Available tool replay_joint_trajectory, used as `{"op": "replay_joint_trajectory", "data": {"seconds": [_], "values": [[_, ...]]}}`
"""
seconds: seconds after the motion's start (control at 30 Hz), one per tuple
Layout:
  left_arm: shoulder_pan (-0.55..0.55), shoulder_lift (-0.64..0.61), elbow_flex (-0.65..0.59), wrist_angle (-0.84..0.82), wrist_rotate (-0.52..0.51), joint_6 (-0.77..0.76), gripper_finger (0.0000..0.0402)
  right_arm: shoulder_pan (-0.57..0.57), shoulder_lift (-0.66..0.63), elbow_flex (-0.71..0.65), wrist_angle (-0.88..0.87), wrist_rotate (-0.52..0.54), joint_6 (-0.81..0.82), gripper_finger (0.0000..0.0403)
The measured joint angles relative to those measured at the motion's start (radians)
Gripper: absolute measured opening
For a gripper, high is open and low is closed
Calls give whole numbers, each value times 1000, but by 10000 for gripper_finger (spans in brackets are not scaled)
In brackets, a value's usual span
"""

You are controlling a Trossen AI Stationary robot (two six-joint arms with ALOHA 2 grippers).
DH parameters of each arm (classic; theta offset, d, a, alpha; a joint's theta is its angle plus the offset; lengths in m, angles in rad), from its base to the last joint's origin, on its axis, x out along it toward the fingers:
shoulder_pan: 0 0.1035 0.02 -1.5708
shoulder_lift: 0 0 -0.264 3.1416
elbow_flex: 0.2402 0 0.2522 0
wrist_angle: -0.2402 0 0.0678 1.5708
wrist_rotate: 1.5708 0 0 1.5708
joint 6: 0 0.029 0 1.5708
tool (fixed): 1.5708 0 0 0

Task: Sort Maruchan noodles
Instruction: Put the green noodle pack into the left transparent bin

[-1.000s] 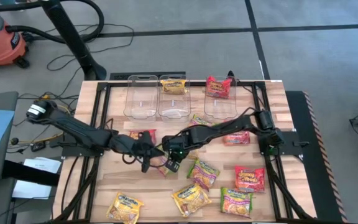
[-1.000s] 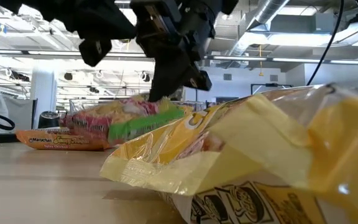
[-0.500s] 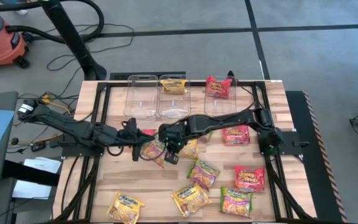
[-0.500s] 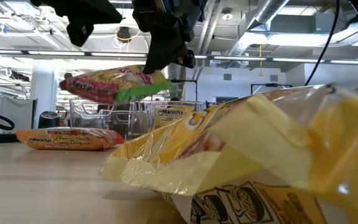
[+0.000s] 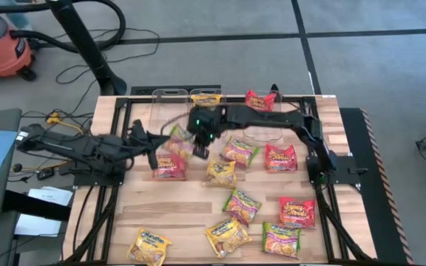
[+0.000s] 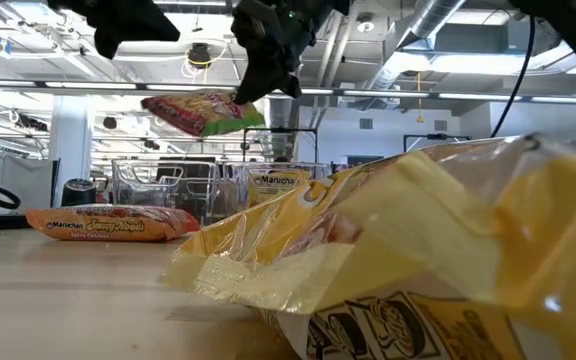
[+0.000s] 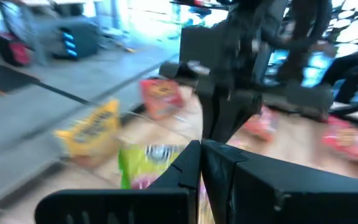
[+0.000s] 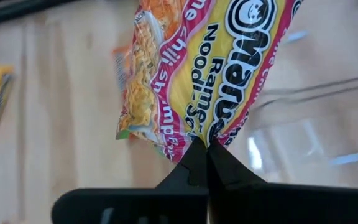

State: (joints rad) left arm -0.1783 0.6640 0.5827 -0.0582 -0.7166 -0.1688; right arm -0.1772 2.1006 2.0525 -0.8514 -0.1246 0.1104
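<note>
Right hand [image 5: 200, 145]: upper centre, pinching green-pink packet [image 5: 180, 142] by its edge.
Left hand [image 5: 148, 152]: fingers pressed together, moving.
Advice: centre over the left bin [image 5: 167, 97], then release.

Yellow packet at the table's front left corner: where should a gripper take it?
Pinch the yellow packet by an outer edge, coming straight down from above: it lies flat and alone, so the thin rim probably nips easiest. The right gripper holds the lifted packet by an edge likewise.
</note>
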Motion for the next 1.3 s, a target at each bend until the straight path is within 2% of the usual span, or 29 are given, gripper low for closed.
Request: {"op": "replay_joint_trajectory", "data": {"seconds": [0.23, 0.37, 0.57, 0.77, 0.97, 1.1, 1.3], "values": [[111, -32, 0, -6, -50, 198, 0, -121, -2, 35, 36, 3, -88, 2], [189, -32, 0, -5, 10, 231, 7, -165, -2, 36, 34, 3, -118, 2], [346, -31, 0, -3, 144, 127, 62, -178, -2, 36, 36, 1, -206, 3], [504, -21, 0, 10, 203, -11, 136, -169, -2, 36, 18, -5, -376, 3], [680, 19, 0, 63, 417, -78, 180, -166, -2, 36, 56, -4, -506, 3], [791, 64, 0, 81, 564, -79, 182, -174, -2, 36, 115, -4, -552, 3], [947, 133, -1, 124, 817, -86, 182, -203, -2, 36, 136, 28, -538, 3]]}}
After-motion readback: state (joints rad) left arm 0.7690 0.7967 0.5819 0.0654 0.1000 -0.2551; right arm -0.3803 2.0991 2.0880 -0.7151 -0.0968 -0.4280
